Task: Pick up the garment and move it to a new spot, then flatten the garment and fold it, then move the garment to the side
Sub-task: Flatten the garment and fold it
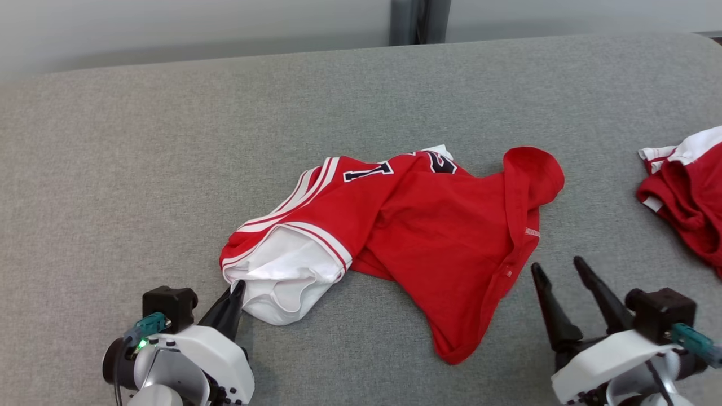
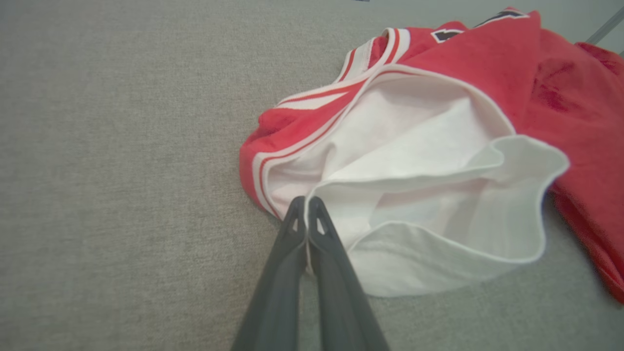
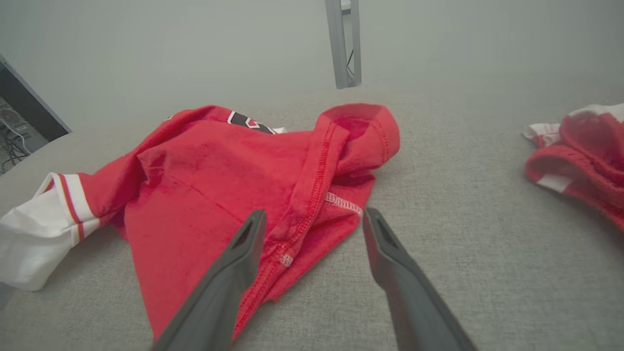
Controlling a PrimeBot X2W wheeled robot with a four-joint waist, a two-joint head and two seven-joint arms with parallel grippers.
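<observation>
The garment (image 1: 428, 225) is a crumpled red jersey with white trim, dark lettering and a white lining, lying mid-surface. My left gripper (image 1: 238, 285) is at its lower left corner, shut on the white edge of the garment (image 2: 438, 146); the left wrist view shows its tips (image 2: 306, 204) pressed together with the white hem pinched between them. My right gripper (image 1: 559, 265) stands open at the garment's right hem. In the right wrist view its fingers (image 3: 314, 214) straddle the stitched red edge of the garment (image 3: 219, 180) without closing on it.
A second red and white piece of clothing (image 1: 688, 192) lies at the right edge, also seen as a bundle (image 3: 580, 156) to the right. The grey fabric surface (image 1: 169, 141) stretches wide to the left and back. A metal post (image 1: 420, 20) stands behind the far edge.
</observation>
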